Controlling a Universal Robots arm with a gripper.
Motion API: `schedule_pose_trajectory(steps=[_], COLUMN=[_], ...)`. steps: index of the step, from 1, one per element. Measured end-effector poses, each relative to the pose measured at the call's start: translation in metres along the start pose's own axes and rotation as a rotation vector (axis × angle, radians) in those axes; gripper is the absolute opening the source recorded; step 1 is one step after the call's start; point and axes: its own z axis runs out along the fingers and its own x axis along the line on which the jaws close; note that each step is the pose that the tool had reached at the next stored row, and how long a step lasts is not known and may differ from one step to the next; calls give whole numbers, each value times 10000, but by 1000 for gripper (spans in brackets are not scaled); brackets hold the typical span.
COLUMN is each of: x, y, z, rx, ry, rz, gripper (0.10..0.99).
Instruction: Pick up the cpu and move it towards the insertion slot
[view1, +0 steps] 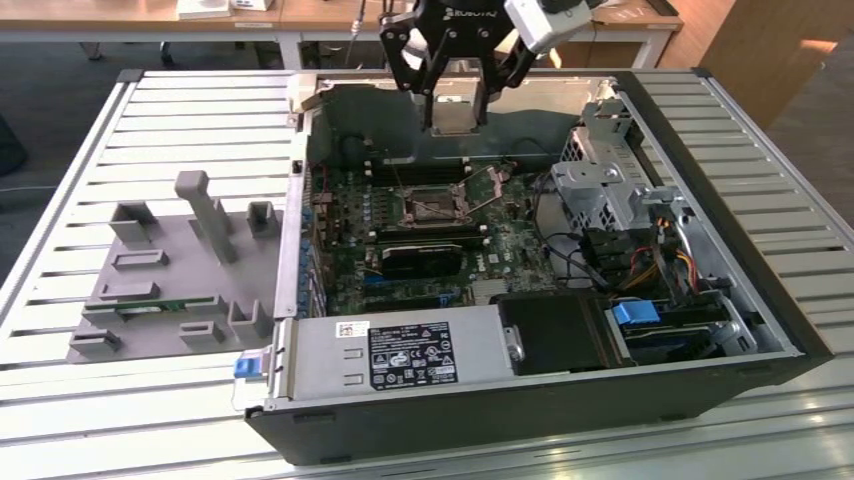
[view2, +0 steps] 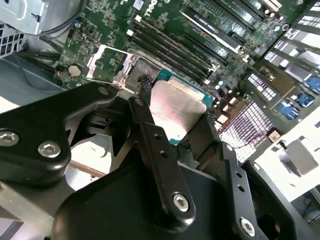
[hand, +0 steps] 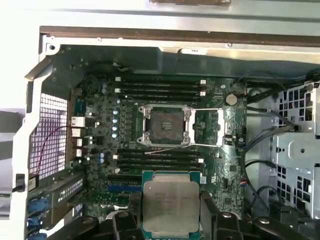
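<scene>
Here, chip (hand: 171, 202) held in the claw (hand: 171, 220), up over the open computer case (view1: 747, 300).

Clenched on the chip from two opposite edges, black fingers (view2: 150, 130) pressing its rim, silvery top bare between them in both wrist views. Hanging in the air above the green board (hand: 100, 125), not touching it. In the first wrist view, socket (hand: 166, 125) lying apart from the chip, across a bank of black memory slots (hand: 157, 159), its metal cover swung open beside it, dark centre bare. In the exterior view, claw high near the case's far wall.
</scene>
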Motion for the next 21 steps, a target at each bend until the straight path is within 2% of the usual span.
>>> schedule_pose_trajectory(steps=[4,21], x=[-39,-50], y=[87,484], z=[16,104], rx=[1,2], ry=[0,0], rz=[1,1], gripper=[541,541])
